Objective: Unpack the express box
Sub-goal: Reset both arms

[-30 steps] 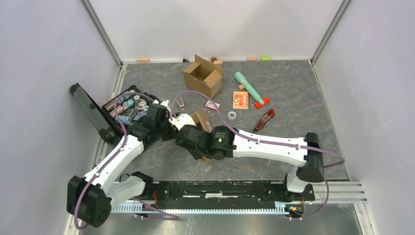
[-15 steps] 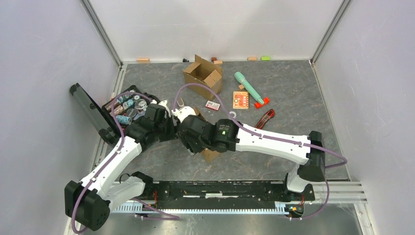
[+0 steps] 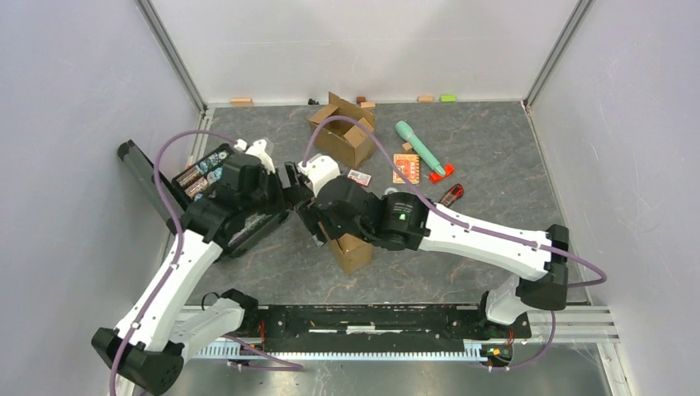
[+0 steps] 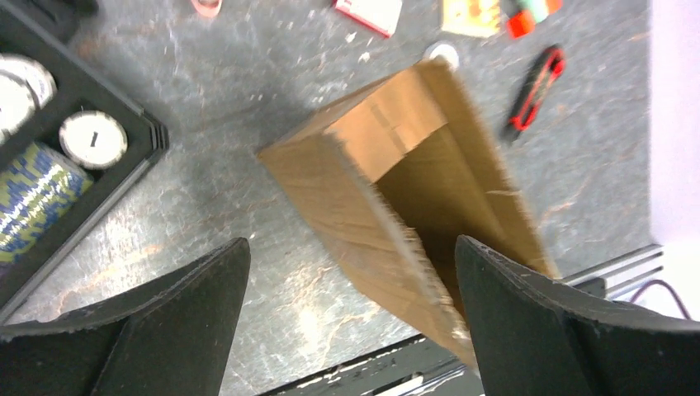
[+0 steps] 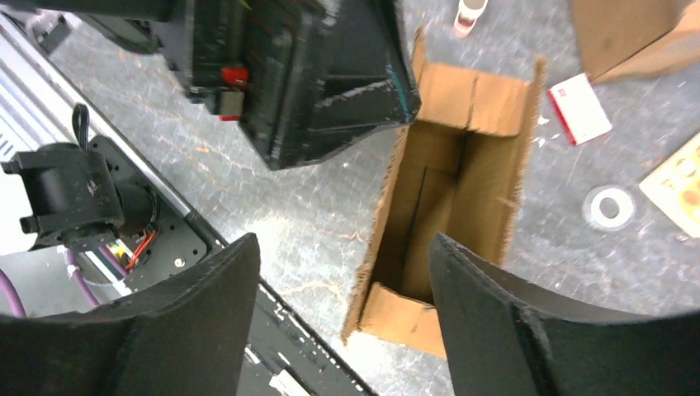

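Observation:
The express box is a small brown carton on the table, just in front of my right wrist. In the right wrist view its top stands open and I see nothing inside but cardboard. My right gripper hangs above its near end, open and holding nothing. My left gripper is open too, wide, above the table. The box lies below and ahead of it, untouched.
A larger open carton stands at the back. A black case of small items lies at the left. Right of the box lie a small red packet, an orange card, a green tool, a red knife and a ring.
My right gripper has gone from shut to open. The box has come down nearer the front edge. Both wrists have moved up and toward the back, and the left jaws have widened.

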`<action>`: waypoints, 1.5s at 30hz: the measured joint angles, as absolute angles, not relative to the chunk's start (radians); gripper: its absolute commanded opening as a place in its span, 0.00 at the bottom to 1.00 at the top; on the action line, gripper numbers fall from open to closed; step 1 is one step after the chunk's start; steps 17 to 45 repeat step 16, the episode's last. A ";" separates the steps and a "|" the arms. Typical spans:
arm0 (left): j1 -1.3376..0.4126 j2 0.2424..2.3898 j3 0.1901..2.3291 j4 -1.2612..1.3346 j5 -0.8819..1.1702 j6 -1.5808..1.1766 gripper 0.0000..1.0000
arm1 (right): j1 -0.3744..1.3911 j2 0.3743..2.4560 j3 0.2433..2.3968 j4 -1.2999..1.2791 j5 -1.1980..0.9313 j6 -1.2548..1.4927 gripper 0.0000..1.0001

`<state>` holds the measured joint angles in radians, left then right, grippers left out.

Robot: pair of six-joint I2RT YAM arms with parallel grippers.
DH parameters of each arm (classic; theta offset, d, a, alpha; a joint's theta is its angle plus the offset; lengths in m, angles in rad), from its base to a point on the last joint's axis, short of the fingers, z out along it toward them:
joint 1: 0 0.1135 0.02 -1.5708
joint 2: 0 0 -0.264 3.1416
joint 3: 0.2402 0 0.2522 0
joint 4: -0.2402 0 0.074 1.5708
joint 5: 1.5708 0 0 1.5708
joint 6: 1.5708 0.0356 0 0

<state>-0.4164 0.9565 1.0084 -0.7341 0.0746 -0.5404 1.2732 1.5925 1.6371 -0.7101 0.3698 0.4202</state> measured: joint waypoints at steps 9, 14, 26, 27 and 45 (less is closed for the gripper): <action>-0.416 0.934 1.295 -0.785 0.054 -0.495 1.00 | 1.274 1.364 1.592 -0.570 0.525 0.319 0.98; -0.417 0.935 1.355 -0.803 0.052 -0.477 1.00 | 1.273 1.153 1.450 -0.454 0.633 0.280 0.98; -0.417 0.935 1.357 -0.813 0.050 -0.472 1.00 | 1.273 1.101 1.408 -0.419 0.667 0.267 0.98; -0.417 0.935 1.357 -0.813 0.050 -0.472 1.00 | 1.273 1.101 1.408 -0.419 0.667 0.267 0.98; -0.417 0.935 1.357 -0.813 0.050 -0.472 1.00 | 1.273 1.101 1.408 -0.419 0.667 0.267 0.98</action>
